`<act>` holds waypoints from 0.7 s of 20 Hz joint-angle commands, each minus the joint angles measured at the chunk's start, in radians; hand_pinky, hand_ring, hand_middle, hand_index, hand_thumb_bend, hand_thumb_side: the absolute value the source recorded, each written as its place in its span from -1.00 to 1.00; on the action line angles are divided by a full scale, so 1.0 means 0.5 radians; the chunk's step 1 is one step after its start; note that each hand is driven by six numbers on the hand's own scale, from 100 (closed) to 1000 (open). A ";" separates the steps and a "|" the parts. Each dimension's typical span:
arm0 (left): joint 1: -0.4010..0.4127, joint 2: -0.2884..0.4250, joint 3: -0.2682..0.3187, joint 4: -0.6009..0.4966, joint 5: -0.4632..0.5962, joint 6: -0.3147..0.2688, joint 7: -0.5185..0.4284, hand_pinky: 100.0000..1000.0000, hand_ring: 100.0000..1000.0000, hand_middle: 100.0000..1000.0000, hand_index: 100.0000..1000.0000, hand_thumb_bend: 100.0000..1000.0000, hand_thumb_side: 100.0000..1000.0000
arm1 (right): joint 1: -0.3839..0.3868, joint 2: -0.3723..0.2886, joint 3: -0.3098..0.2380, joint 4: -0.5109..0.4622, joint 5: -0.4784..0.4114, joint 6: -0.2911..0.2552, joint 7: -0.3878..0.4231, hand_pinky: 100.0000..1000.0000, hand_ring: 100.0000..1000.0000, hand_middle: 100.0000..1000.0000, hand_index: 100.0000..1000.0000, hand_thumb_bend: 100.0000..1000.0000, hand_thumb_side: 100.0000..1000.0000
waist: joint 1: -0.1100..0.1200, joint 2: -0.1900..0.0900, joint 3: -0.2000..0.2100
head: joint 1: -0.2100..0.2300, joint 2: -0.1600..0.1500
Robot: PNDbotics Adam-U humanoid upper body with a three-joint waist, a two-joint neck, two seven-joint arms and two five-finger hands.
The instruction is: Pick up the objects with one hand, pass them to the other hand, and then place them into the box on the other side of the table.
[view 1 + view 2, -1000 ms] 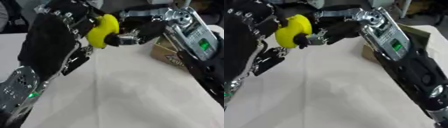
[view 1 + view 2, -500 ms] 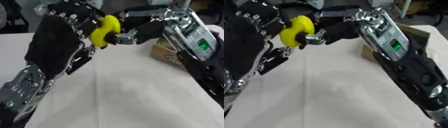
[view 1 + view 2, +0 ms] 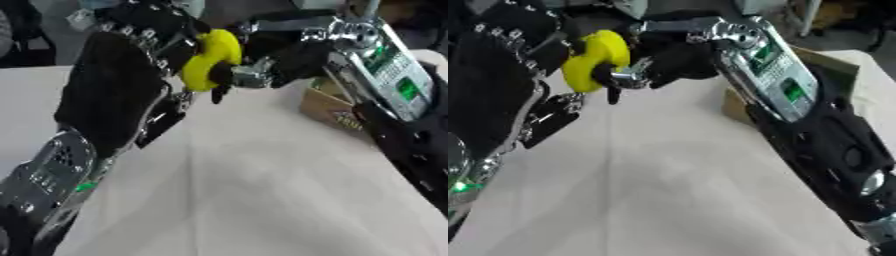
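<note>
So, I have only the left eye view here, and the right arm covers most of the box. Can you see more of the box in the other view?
Observer: Yes. In the right eye view a raised brown flap of the box shows beyond the right arm.
Operator: Is there table past the box on that side?
Observer: Yes, the white table shows to the right of the flap.
Operator: How far down do you see the right arm?
Observer: Down to a silver joint at the lower right corner; your view cuts the arm off before that.
</note>
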 commanded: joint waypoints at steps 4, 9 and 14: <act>-0.002 0.026 0.023 0.043 -0.059 0.046 -0.060 0.62 0.49 0.38 0.60 0.70 -0.63 | -0.040 -0.016 -0.019 -0.075 -0.063 0.040 0.002 1.00 0.06 -0.32 0.00 -1.00 -0.24 | -0.013 -0.027 0.001 | -0.005 -0.013; 0.012 0.035 0.041 0.029 -0.147 0.115 -0.103 0.68 0.54 0.44 0.65 1.00 -0.30 | -0.027 -0.029 -0.021 -0.078 -0.062 0.050 0.002 1.00 0.05 -0.34 -0.02 -1.00 -0.22 | -0.011 -0.028 0.003 | -0.010 -0.004; 0.046 0.058 0.065 0.004 -0.157 0.232 -0.068 0.69 0.56 0.47 0.69 1.00 -0.10 | -0.012 -0.044 -0.026 -0.088 -0.057 0.051 0.008 1.00 0.05 -0.34 -0.02 -1.00 -0.23 | -0.011 -0.027 0.003 | -0.017 -0.016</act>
